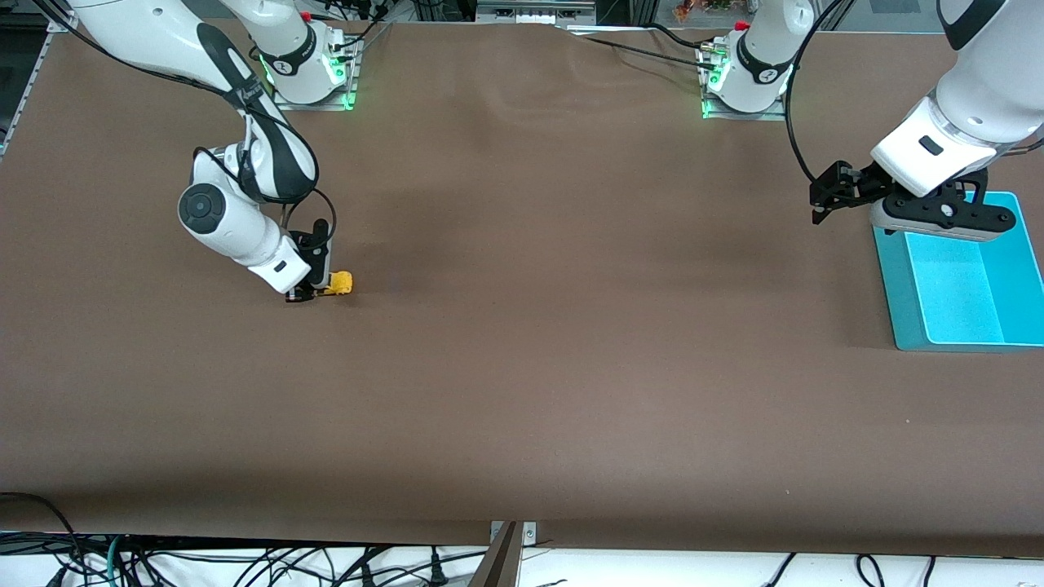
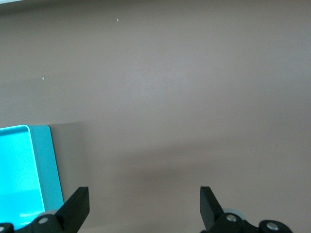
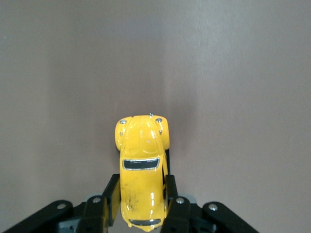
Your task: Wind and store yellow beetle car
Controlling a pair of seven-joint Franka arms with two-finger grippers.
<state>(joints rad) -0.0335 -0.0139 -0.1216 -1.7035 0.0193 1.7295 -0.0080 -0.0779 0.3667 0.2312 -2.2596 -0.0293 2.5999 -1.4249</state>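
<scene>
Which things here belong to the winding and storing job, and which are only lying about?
Belong to the job:
- yellow beetle car, clamped in the right gripper at table level
- turquoise bin, under the open left gripper

Lying about:
- nothing else rests on the brown table

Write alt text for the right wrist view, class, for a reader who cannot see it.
The right gripper is shut on a yellow beetle car, its fingers clamping the car's sides. The car's rounded end with its dark window points away from the gripper, over a plain brown table.
</scene>
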